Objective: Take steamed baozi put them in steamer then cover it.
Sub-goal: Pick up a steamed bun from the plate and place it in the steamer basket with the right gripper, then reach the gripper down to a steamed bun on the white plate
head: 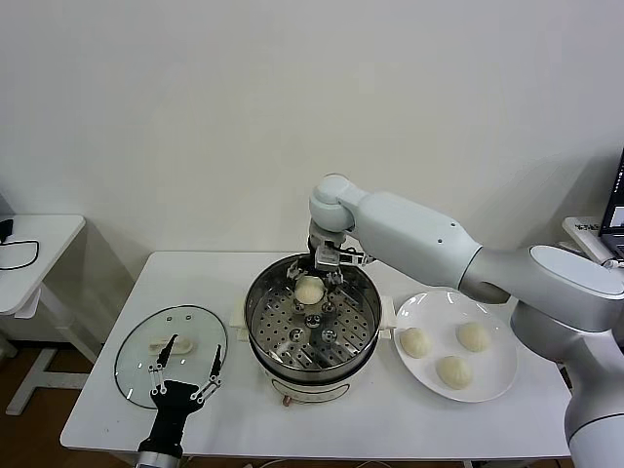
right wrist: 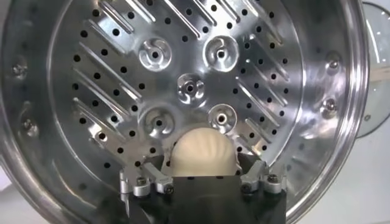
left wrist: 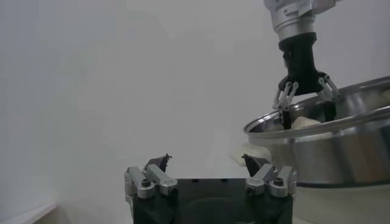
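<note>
The steel steamer [head: 255,322] stands mid-table on its white base. My right gripper [head: 314,285] is down inside the steamer at its back and open around one baozi [head: 309,289], low over the perforated tray [right wrist: 183,73]. The right wrist view shows this baozi [right wrist: 202,155] between the fingers. Three more baozi [head: 453,370] lie on the white plate [head: 499,385] to the right. The glass cover [head: 141,361] lies flat at the front left. My left gripper [head: 183,369] is open and empty well above the cover.
A small white side table [head: 39,244] stands to the far left, off the work table. The left wrist view shows the steamer wall [left wrist: 329,152] and the right gripper [left wrist: 304,100] in it.
</note>
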`<state>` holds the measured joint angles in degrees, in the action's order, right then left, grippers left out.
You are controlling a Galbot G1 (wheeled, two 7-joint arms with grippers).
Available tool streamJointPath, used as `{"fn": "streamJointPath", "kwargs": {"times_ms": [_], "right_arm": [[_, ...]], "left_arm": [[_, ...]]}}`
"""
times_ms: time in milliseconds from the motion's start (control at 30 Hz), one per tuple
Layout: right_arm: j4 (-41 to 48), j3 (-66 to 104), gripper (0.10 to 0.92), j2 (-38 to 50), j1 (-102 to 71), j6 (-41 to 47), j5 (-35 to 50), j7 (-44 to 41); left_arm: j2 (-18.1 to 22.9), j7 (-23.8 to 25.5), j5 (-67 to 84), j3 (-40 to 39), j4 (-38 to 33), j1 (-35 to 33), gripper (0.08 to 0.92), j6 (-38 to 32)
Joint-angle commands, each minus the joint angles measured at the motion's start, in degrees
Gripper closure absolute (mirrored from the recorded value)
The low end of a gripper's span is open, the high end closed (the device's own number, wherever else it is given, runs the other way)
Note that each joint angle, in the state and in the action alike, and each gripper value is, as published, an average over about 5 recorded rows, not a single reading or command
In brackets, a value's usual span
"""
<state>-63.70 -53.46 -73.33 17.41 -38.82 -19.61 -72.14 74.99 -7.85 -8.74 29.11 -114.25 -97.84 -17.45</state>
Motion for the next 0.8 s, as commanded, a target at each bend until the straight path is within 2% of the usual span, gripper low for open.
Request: {"fn": "streamJointPath", "kwargs": {"times_ms": [33, 233, 333, 433, 600, 800], "right_arm": [[-6.3, -0.5, 0.203, 6.9, 4.5, 5.7, 9.1, -1.8], [-10.7, -5.3, 0.203, 18.6, 14.9, 23.2, 26.1, -2.1], [-9.9, -10.5, 0.203, 24.1, 19.2, 33.2, 34.6, -1.5], [-7.6, -15.0, 0.203, 28.4, 19.9, 39.1, 40.0, -0.2], [-5.1, -19.1, 0.203, 33.4, 14.7, 42.7, 42.4, 2.4], [-4.0, -18.8, 0.203, 35.0, 5.9, 43.9, 40.5, 5.2]], "left_arm": [[0.0, 0.0, 0.0, -0.2, 0.1, 0.3, 0.177, 0.2], [-0.1, 0.0, -0.1, -0.4, 0.1, 0.6, 0.177, 0.4], [-0.2, 0.0, -0.1, -0.6, 0.2, 0.7, 0.177, 0.4], [-0.2, 0.0, -0.1, -0.8, 0.3, 0.9, 0.177, 0.4], [-0.3, 0.0, -0.1, -1.0, 0.4, 1.2, 0.177, 0.4], [-0.2, 0.0, -0.1, -1.1, 0.4, 1.2, 0.177, 0.5]]}}
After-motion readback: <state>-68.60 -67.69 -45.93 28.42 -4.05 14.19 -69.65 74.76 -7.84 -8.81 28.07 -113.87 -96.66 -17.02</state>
